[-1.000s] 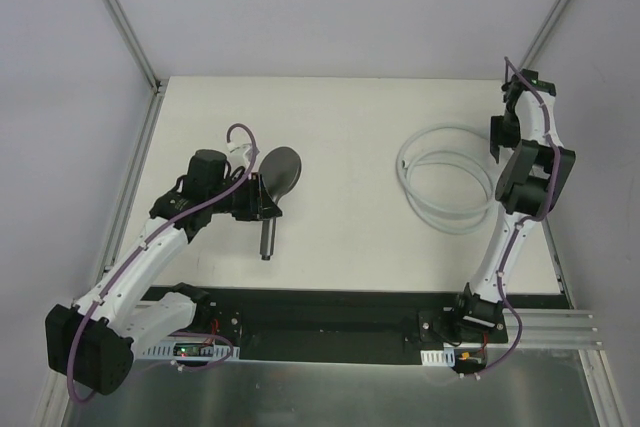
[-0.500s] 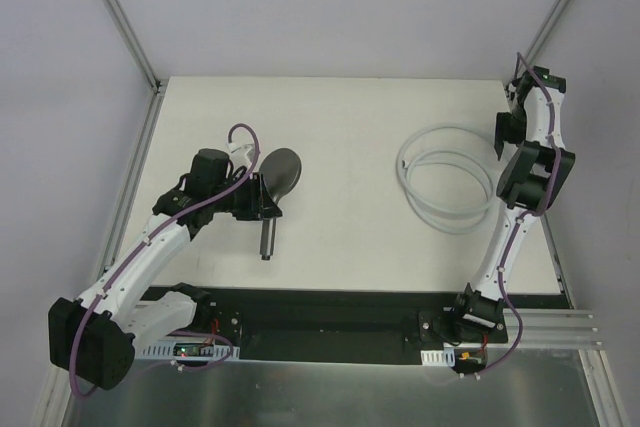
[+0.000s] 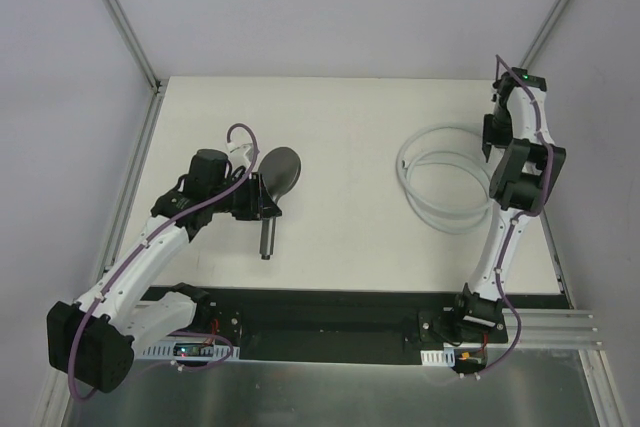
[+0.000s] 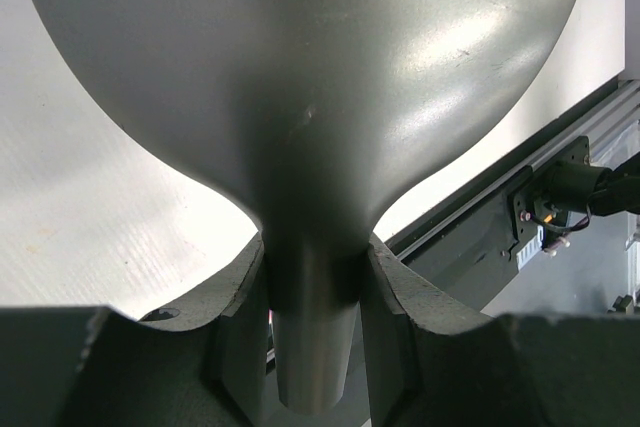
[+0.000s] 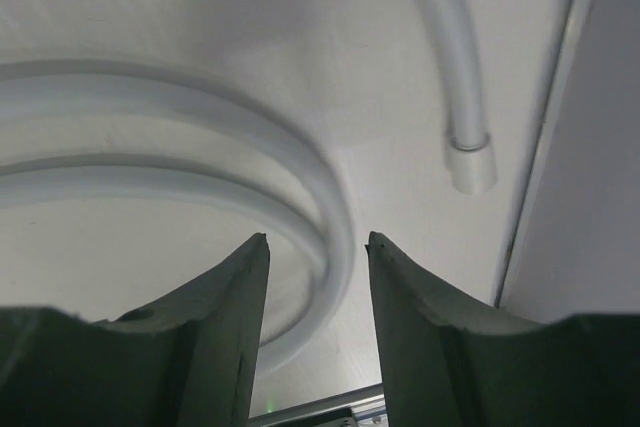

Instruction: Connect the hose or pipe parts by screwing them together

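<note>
Left gripper (image 4: 313, 282) pinched the neck of a dark grey round-faced shower head (image 4: 300, 77); right gripper (image 5: 318, 242) hung spread at 3 o'clock over a pale grey-white coiled hose (image 5: 150, 97).

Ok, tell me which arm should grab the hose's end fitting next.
Right. The right gripper hangs open above the hose, its end fitting just ahead; the left gripper is shut on the shower head.

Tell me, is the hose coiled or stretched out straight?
Coiled: the hose lies in overlapping loops on the table, one end fitting unattached.
</note>
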### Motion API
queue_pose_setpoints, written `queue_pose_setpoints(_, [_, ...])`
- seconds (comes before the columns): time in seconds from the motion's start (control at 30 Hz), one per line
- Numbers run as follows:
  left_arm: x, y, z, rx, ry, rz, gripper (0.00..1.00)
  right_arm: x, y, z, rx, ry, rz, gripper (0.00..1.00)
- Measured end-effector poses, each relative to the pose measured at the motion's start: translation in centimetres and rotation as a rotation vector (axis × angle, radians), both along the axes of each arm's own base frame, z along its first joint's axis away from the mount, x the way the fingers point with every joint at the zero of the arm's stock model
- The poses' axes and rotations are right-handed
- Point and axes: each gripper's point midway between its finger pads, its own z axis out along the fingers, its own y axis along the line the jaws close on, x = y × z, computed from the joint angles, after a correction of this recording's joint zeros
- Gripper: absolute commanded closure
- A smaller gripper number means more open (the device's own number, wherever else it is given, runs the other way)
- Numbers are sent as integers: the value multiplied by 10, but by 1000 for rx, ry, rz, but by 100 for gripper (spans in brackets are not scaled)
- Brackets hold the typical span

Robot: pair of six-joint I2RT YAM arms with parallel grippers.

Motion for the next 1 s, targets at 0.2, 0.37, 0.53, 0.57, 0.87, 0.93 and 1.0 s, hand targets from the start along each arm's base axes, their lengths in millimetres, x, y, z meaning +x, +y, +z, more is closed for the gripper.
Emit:
queue_pose_setpoints(0.2, [-1,1,6,-9,-25,1,100,23,84,-2,42,-41,66,36])
queue_pose_setpoints(0.37, [-2,1,10,-14,-40,1,100,41,150,-1,136,-125,23,27])
queue_pose_setpoints(0.53, [-3,1,14,-20,-57,2,100,68,186,13,192,-248,-115,28])
queue_pose_setpoints(0.57, [-3,1,15,-21,-60,2,100,73,191,15,202,-269,-146,29])
queue_pose_setpoints(0.87, [-4,2,19,-27,-75,2,100,92,217,-12,233,-288,-335,34])
queue_pose_setpoints(0.93, [-4,2,19,-27,-76,2,100,90,222,-20,232,-274,-348,35])
queue_pose_setpoints(1.0, [-4,2,20,-28,-78,2,100,89,227,-26,230,-263,-354,35])
